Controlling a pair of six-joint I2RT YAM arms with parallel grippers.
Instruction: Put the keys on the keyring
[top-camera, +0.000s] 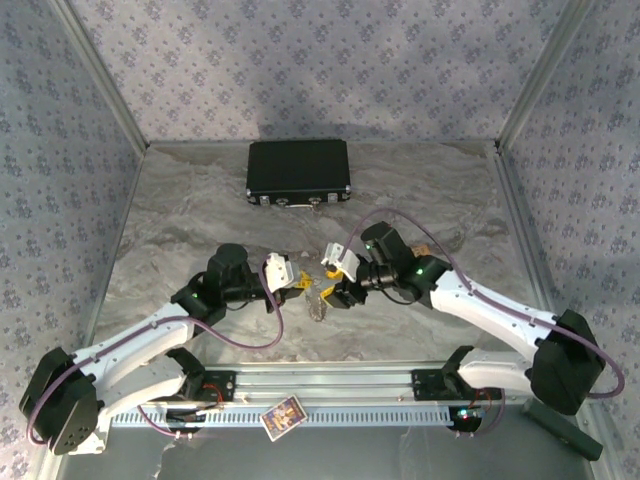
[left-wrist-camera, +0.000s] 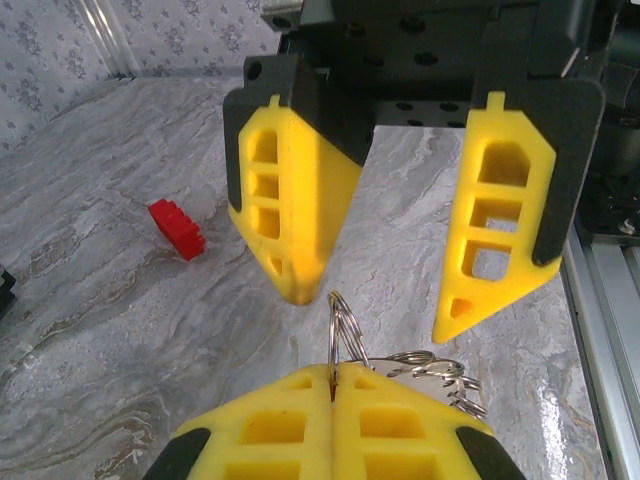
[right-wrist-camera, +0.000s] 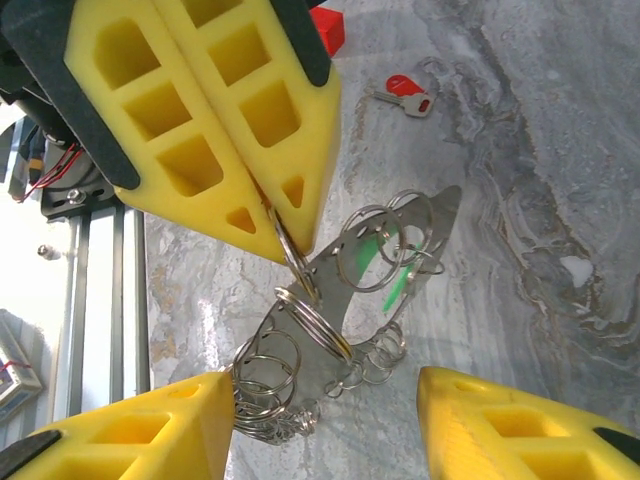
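Steadiness looks like the reason for the hold: the left gripper (left-wrist-camera: 333, 380) presses its fingers together on one loop of the keyring (right-wrist-camera: 345, 250), presenting it edge-on near the middle of the tabletop (top-camera: 200, 220), toward the near edge. The right gripper (right-wrist-camera: 325, 390) faces it with fingers spread and holds nothing. A red key (right-wrist-camera: 405, 97) lies apart on open marble. The black case (top-camera: 298, 172) sits at the far edge, leaving room between.

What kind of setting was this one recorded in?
Most likely a purpose-built robot test cell, not a home or workshop: a marble-patterned tabletop boxed in by patterned wall panels on metal posts, with the left arm and right arm bolted to an aluminium rail at its near edge.
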